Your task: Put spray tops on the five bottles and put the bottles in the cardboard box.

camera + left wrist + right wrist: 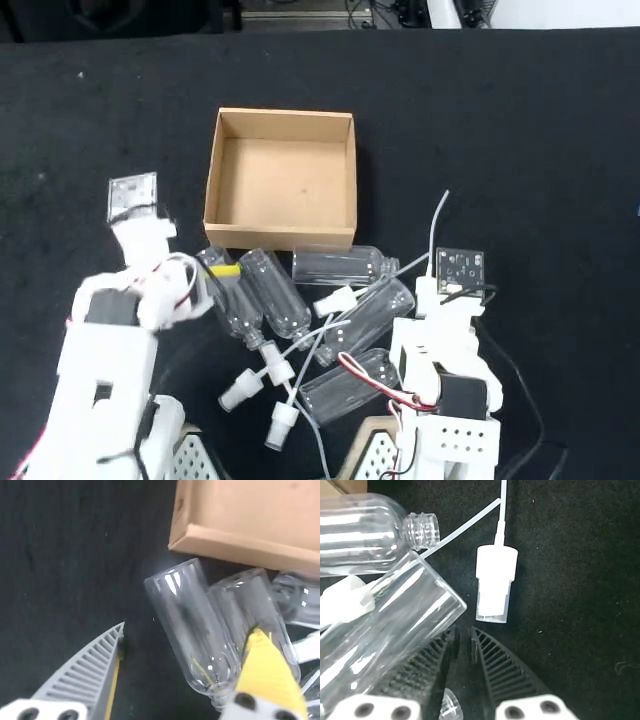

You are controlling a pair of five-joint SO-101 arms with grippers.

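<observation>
Crowding the cardboard box [280, 236] wall, bottles [340, 266] perhaps touch it.

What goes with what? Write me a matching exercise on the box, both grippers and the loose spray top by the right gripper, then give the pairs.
1 cardboard box
2 left gripper
3 right gripper
4 spray top

A white, lying loose on the black table
B fingers wide apart over a clear bottle
C brown, open side up
D fingers close together, holding nothing

Pairs: 1-C, 2-B, 3-D, 4-A.
</observation>
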